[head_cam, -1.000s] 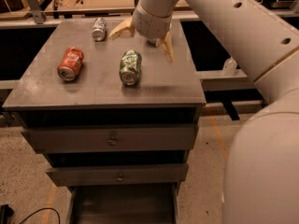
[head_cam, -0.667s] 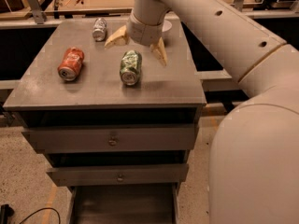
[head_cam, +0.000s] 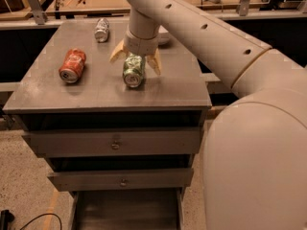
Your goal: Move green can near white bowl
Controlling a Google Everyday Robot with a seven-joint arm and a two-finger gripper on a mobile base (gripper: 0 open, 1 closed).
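The green can lies on its side near the middle of the grey cabinet top, its silver end facing me. My gripper is open, right above the can's far end. One yellowish finger stands to the can's left and the other to its right. The fingers straddle the can and are starting to close on it. The white bowl sits at the back of the top, mostly hidden behind my arm. Only a sliver of its rim shows.
An orange-red can lies on its side at the left. A silver can lies at the back left. My large white arm fills the right side. Below the top are drawer fronts; the bottom drawer is open.
My gripper has moved left and down from beside the green can to directly over it, so its open fingers now straddle the can. The cans have not moved.
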